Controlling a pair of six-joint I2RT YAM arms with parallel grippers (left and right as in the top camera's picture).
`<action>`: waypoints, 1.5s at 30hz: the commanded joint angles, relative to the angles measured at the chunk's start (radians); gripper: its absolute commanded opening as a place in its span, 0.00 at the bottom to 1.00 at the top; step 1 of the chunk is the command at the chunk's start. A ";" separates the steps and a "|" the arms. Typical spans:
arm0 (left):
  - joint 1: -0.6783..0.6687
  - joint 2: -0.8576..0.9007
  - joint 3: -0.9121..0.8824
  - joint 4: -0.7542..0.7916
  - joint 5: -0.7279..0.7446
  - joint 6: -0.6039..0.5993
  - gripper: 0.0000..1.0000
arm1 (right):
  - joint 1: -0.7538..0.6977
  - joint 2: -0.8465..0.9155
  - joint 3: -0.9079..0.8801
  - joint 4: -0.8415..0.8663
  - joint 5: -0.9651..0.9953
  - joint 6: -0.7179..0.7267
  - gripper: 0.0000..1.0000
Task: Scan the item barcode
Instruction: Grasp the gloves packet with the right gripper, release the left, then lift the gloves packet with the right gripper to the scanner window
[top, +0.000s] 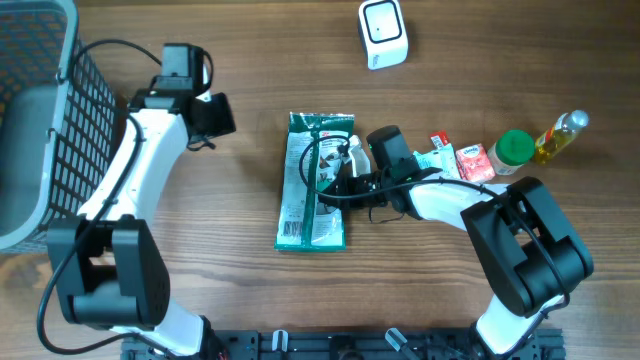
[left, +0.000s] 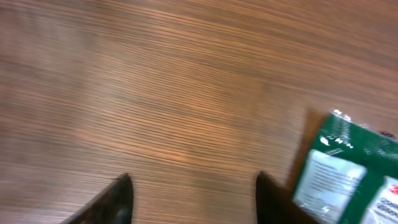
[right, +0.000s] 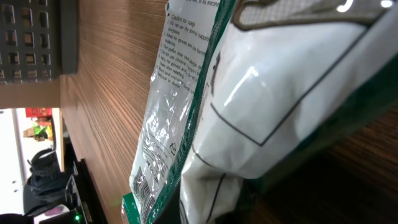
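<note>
overhead, our right gripper (top: 350, 165) sits at the 2 o'clock edge of the green packet (top: 300, 205), jaws pinched together on it, left wrist, our left gripper (left: 193, 200) gapes, holding nothing, packet at 4 o'clock, right wrist, packet fills much of our view

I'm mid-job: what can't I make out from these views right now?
- Barcode: print on the green packet is too small overhead; the right wrist view is too close, and the packet fills much of the frame.
- Right gripper pinch: too small and dark overhead, hidden by the packet at the wrist.
- Left wrist: blurred; packet cut off at right edge.
</note>
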 joint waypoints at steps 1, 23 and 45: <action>0.055 0.002 0.000 -0.008 -0.043 0.069 1.00 | 0.006 0.016 -0.008 0.004 0.015 -0.026 0.04; 0.063 0.002 0.000 -0.008 -0.043 0.069 1.00 | 0.006 -0.160 1.040 -1.160 0.750 -1.194 0.04; 0.063 0.002 0.000 -0.008 -0.043 0.069 1.00 | -0.029 0.425 1.038 0.013 1.216 -1.878 0.04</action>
